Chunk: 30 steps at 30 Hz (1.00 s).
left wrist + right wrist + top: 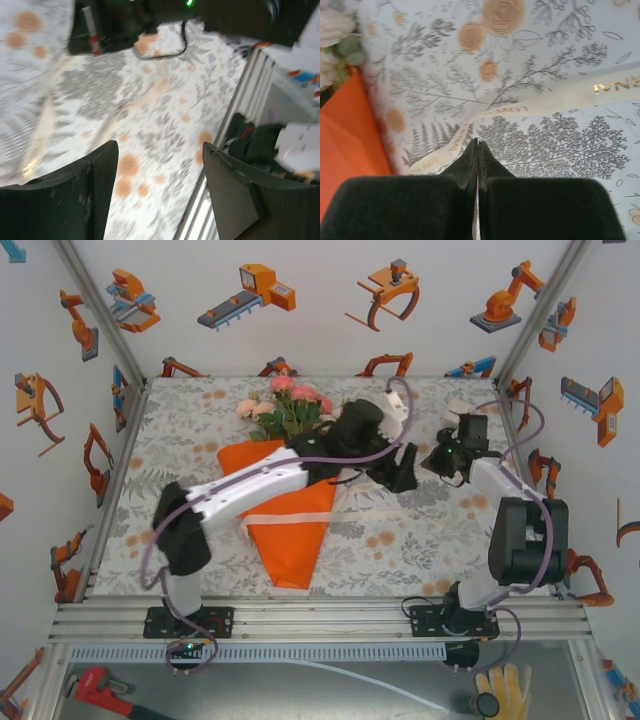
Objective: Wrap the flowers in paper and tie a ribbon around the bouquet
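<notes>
The right gripper (477,143) is shut and empty, the ribbon (555,98) is trailing leftward across the tabletop toward the bouquet (290,530), while the left gripper (159,152) is hovering open.

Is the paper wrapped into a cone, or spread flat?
Wrapped: the paper tapers to a point, with the flowers poking out its wide end.

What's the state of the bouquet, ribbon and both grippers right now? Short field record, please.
bouquet: orange paper cone lying on the floral tablecloth, tip toward the arm bases
flowers: pink and cream blooms at the cone's wide far end
ribbon: cream, gold lettering, flat on the tablecloth, running to the right
left gripper: open, empty, above the tablecloth
right gripper: shut, empty
</notes>
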{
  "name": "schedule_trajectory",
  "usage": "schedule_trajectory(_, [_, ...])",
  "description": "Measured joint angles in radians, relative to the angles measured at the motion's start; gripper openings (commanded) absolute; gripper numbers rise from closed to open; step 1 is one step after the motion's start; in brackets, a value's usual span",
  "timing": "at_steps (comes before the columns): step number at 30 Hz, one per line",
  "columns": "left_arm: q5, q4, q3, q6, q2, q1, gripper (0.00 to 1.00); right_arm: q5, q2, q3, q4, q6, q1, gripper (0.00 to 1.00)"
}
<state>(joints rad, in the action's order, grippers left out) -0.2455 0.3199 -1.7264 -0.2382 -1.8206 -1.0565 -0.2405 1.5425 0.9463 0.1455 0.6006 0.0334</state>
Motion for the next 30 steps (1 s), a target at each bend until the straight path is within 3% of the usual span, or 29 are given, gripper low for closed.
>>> schedule_trajectory(5, [0.099,0.198,0.147,0.223,0.246,0.029,0.65,-0.048,-0.053,0.028,0.042,-0.025,-0.013,0.0])
schedule_trajectory(10, [0.205,0.383,0.259,0.31,0.202,0.041,0.69,-0.064,-0.086,0.096,0.098,-0.047,-0.068,0.0])
schedule_trajectory(11, [0.214,0.406,0.278,0.319,0.171,0.045,0.7,-0.065,-0.09,0.104,0.105,-0.051,-0.078,0.05])
schedule_trajectory(13, [0.229,0.434,0.306,0.333,0.101,0.058,0.72,-0.049,-0.092,0.127,0.136,-0.051,-0.097,0.32])
schedule_trajectory(14, [0.237,0.439,0.312,0.339,0.071,0.061,0.73,-0.027,-0.089,0.137,0.156,-0.05,-0.103,0.36])
schedule_trajectory(21, [0.256,0.419,0.313,0.389,-0.056,0.077,0.73,0.108,0.014,0.162,0.261,-0.028,-0.103,0.42])
schedule_trajectory(30, [0.309,0.356,0.313,0.425,-0.089,0.079,0.32,0.122,0.041,0.16,0.269,-0.021,-0.105,0.42])
